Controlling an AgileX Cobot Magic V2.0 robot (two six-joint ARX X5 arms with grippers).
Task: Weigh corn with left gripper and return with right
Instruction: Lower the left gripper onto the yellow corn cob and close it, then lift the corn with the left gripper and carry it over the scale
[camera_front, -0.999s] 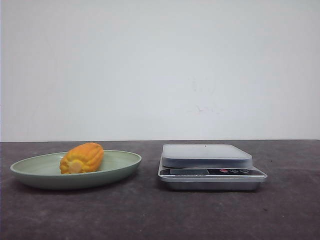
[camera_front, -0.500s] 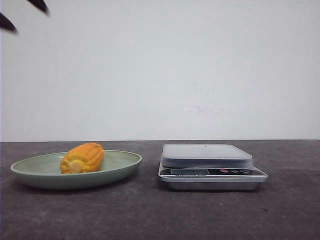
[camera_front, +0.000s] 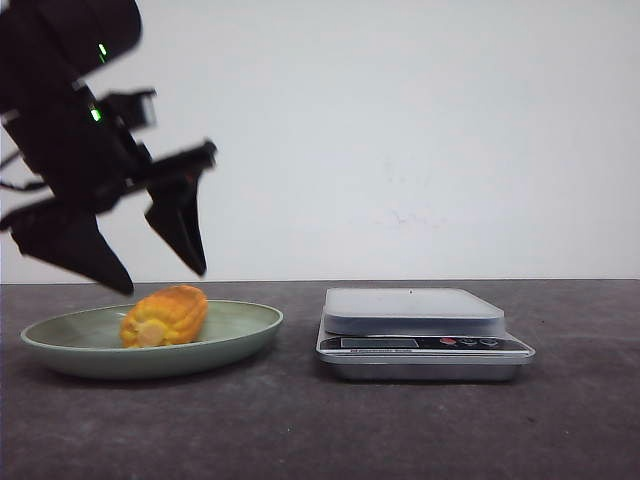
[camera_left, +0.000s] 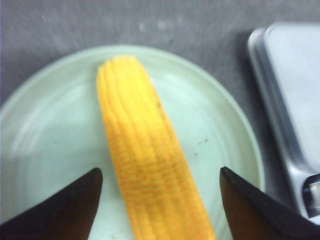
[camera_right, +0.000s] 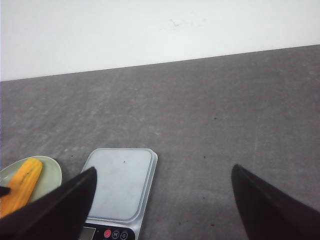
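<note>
The orange-yellow corn (camera_front: 164, 316) lies on its side in a pale green plate (camera_front: 240, 335) at the table's left. My left gripper (camera_front: 160, 282) hovers open just above it, one black finger on each side, touching nothing. In the left wrist view the corn (camera_left: 150, 160) runs between the two fingertips (camera_left: 85, 187) with a gap on both sides. My right gripper (camera_right: 162, 172) is open and holds nothing; it is out of the front view. From its wrist camera I see the corn (camera_right: 20, 187) and the scale (camera_right: 120, 185) below.
A silver digital kitchen scale (camera_front: 420, 325) with a flat platform stands to the right of the plate (camera_left: 220, 130), a small gap between them. The dark grey table top (camera_front: 320, 430) runs to a white wall behind.
My left arm has come down from the upper left corner to just above the corn. The corn, plate and scale have not moved.
</note>
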